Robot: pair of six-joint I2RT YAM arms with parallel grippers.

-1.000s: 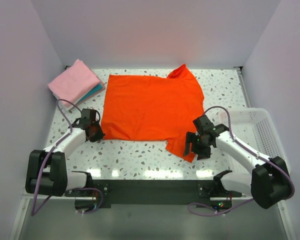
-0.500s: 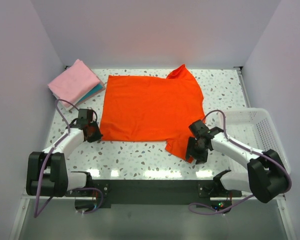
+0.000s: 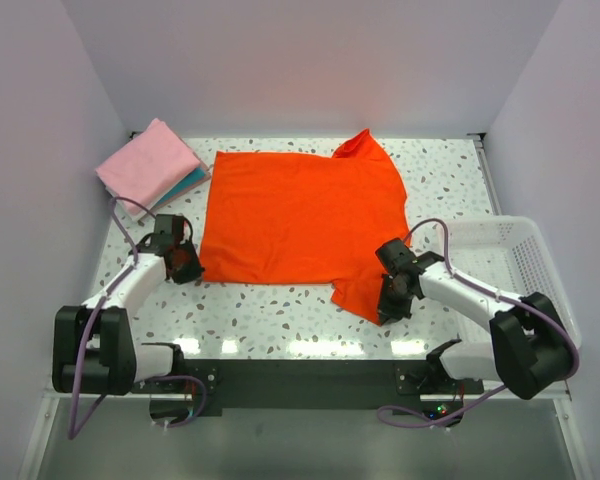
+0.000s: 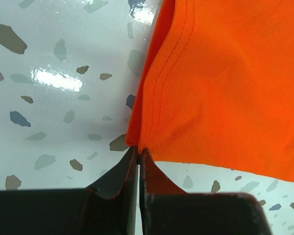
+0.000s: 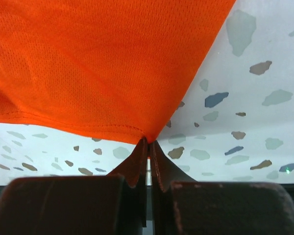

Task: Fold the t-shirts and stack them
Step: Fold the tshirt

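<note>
The orange-red t-shirt [image 3: 300,215] was spread nearly flat across the middle of the desk [image 3: 280,310], with one sleeve bunched at its far right corner. Its near left hem corner was pinched in the left claw [image 4: 138,149], and its near right sleeve tip in the right claw [image 5: 148,142]. At the far left, the folded pink t-shirt [image 3: 148,165] was stacked on the folded teal t-shirt [image 3: 190,183], of which only an edge showed.

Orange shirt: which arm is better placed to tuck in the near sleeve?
Right, probably. Right fingers are shut on the sleeve tip; left fingers pinch the orange shirt at the other near corner.
</note>
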